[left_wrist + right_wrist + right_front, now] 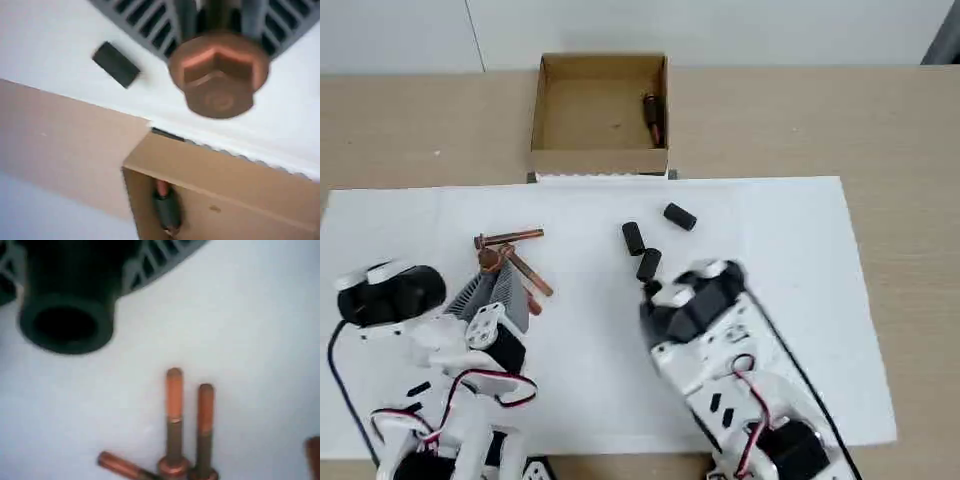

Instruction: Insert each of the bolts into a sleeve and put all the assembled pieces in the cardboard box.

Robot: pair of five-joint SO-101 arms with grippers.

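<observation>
Firmly, the left tool (492, 274) is clamped on a copper bolt (217, 75), gripping its shank so the hexagonal head juts clear of the fingers. The right tool (657, 292) is closed around a black sleeve (65, 315) with its open bore exposed. Loose bolts (510, 238) lie just beside the left tool, and loose sleeves (633, 238) lie near the right one, all on a white sheet (800, 250) covering the tabletop (880, 120). At the sheet's far edge sits the cardboard box (548, 110), holding one assembled piece (653, 118) against its wall.
</observation>
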